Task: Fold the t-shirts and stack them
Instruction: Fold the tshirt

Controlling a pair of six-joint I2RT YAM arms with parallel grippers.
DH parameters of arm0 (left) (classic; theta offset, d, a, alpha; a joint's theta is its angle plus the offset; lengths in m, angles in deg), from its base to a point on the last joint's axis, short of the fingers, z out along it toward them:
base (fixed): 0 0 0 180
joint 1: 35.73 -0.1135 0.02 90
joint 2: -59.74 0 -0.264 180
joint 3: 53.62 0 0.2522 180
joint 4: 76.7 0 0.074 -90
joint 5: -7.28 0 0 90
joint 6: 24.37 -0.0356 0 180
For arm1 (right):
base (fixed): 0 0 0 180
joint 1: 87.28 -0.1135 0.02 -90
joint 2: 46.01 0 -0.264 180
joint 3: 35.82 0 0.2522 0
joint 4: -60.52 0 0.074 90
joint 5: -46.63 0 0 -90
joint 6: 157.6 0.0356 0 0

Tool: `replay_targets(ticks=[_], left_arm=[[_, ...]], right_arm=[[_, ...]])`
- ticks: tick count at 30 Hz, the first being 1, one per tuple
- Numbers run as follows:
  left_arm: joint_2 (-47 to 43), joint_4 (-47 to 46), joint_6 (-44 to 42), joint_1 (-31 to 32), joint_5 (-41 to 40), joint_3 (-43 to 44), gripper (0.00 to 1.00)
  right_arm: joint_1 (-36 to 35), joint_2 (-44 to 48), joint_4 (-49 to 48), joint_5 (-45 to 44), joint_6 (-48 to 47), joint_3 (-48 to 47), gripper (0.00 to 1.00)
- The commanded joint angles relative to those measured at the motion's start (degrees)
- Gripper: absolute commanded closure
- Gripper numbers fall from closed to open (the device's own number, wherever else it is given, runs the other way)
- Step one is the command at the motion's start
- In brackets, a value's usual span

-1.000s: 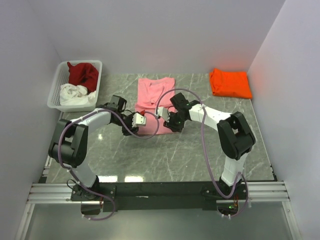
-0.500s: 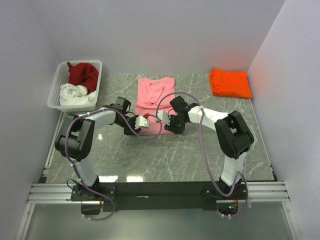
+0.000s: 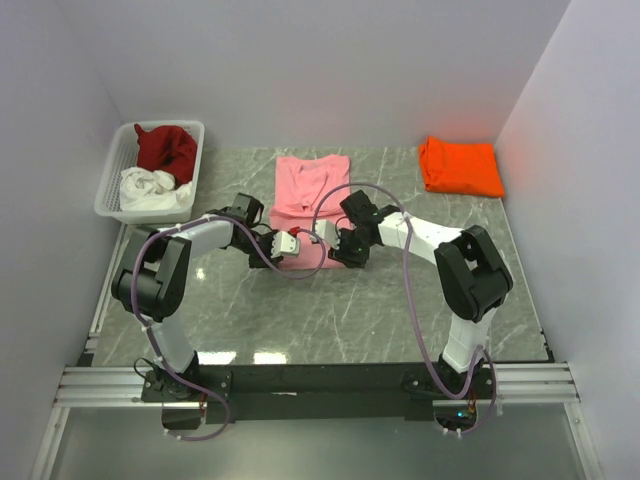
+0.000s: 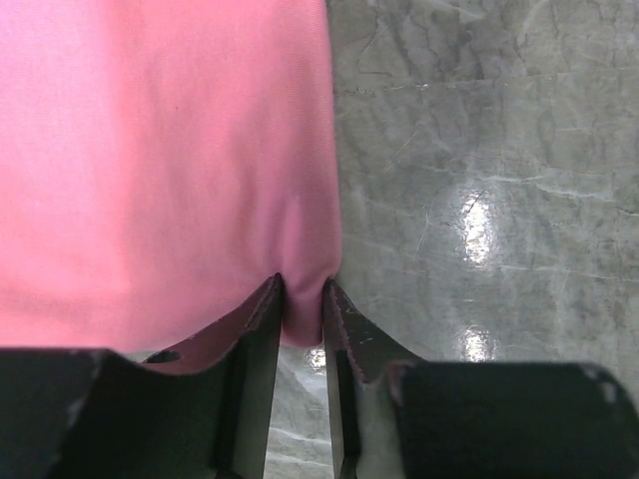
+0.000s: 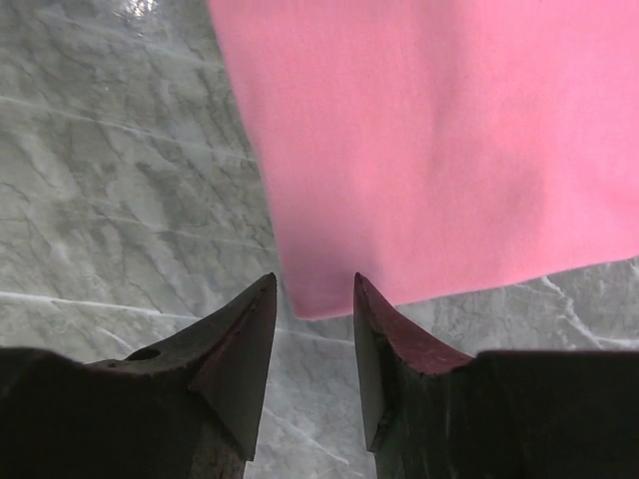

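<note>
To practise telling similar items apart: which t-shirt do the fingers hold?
The light pink t-shirt, its near corner pinched by the left fingers. The orange t-shirt lies apart, folded; the red t-shirt and white t-shirt sit in the basket.

Pink t-shirt (image 5: 449, 150) fills upper right, lying flat & smooth; its near-left corner sits in the gap betw. the tips of the right gripper (image 5: 313, 291); dark fingers (image 5: 235, 349) stand apart, not pinched on cloth; can't tell if tips touch fabric; grey marbled table (image 5: 120, 180) shows at left & bottom right, w/ glare at top left.
</note>
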Motion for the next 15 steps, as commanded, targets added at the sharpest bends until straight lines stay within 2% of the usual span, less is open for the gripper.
replay_targets(ticks=[1,9,14,15], left_arm=[[0.4,1.6,-0.4,0.3,0.0,1.0,0.7],[0.6,2.0,-0.9,0.3,-0.1,1.6,0.7],[1.3,3.8,-1.3,0.3,-0.1,2.2,0.71],[1.2,3.8,-1.1,0.3,-0.1,2.2,0.73]], right_arm=[[-0.7,2.0,0.6,1.6,1.0,-1.3,0.55],[-1.2,-1.0,0.7,0.0,-0.3,-0.2,0.6],[-1.2,-4.2,2.2,-1.2,-0.8,-1.1,0.67],[-1.2,-4.3,1.9,-1.4,-0.8,-0.9,0.72]])
